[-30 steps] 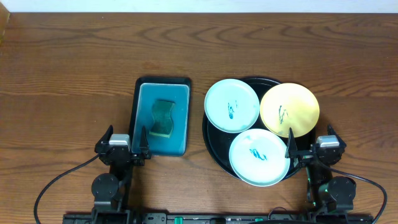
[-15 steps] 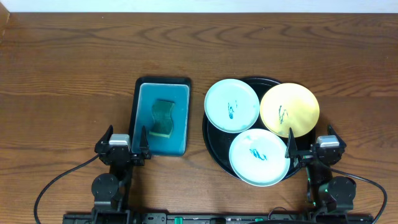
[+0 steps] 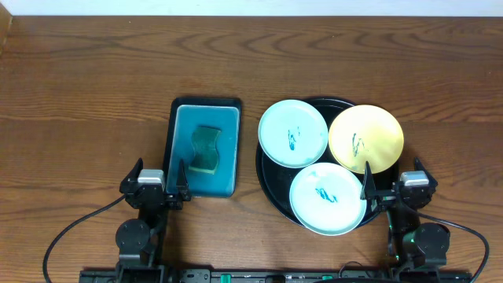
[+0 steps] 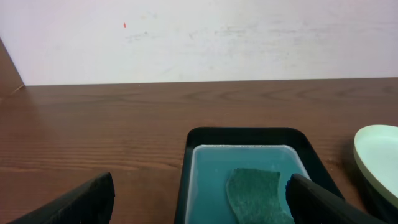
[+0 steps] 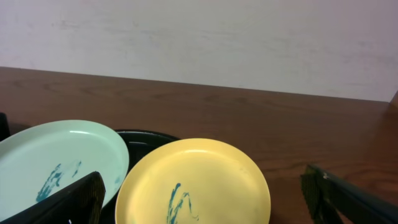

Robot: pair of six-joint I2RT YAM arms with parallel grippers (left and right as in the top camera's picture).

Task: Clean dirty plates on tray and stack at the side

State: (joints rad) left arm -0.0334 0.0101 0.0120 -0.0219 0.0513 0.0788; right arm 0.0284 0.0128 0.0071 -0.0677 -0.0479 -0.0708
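A round black tray (image 3: 275,189) right of centre holds three plates with teal scribbles: a mint-white one (image 3: 293,133) at the left, a yellow one (image 3: 365,139) at the right and a mint-white one (image 3: 328,198) at the front. My left gripper (image 3: 160,187) is open and empty at the near table edge, just in front of the teal dish. My right gripper (image 3: 391,187) is open and empty at the near edge, by the tray's front right. In the right wrist view the yellow plate (image 5: 199,183) lies between my fingers, with a mint plate (image 5: 59,162) to its left.
A teal rectangular dish (image 3: 224,149) with a green sponge (image 3: 205,149) stands left of the tray. It shows in the left wrist view (image 4: 205,168) with the sponge (image 4: 258,196) in it. Bare wooden table lies at the back and far left.
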